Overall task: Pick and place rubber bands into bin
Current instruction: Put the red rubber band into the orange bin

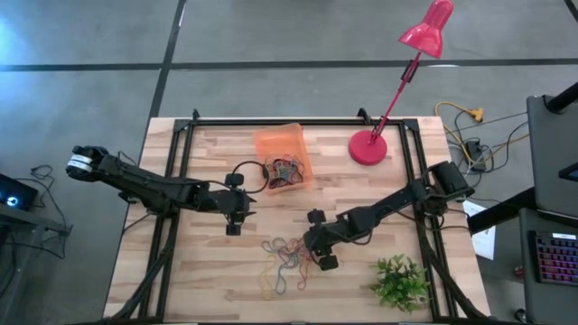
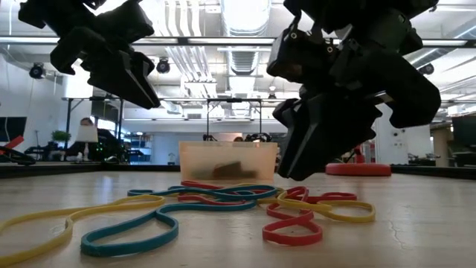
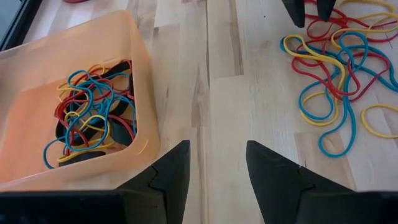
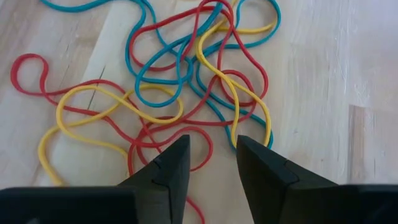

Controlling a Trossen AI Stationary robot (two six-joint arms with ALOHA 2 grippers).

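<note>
Loose rubber bands (image 1: pixel 284 262) in red, yellow and blue lie tangled on the wooden table near its front middle; they show close up in the right wrist view (image 4: pixel 186 81). My right gripper (image 1: pixel 325 262) hangs open just above the pile's right side (image 4: pixel 212 149), fingers slanting down, nothing between them. The orange bin (image 1: pixel 282 144) stands at the far middle with more bands (image 3: pixel 87 118) lying on its floor. My left gripper (image 1: pixel 233 227) hovers open beside the bin's near corner (image 3: pixel 217 155), above bare wood.
A red lamp stands with its round base (image 1: pixel 368 147) to the right of the bin. A black cable loop (image 1: pixel 248 174) lies to the bin's left. A small green plant (image 1: pixel 399 282) sits at the front right. Black frame rails (image 1: pixel 172 181) run along the table's sides.
</note>
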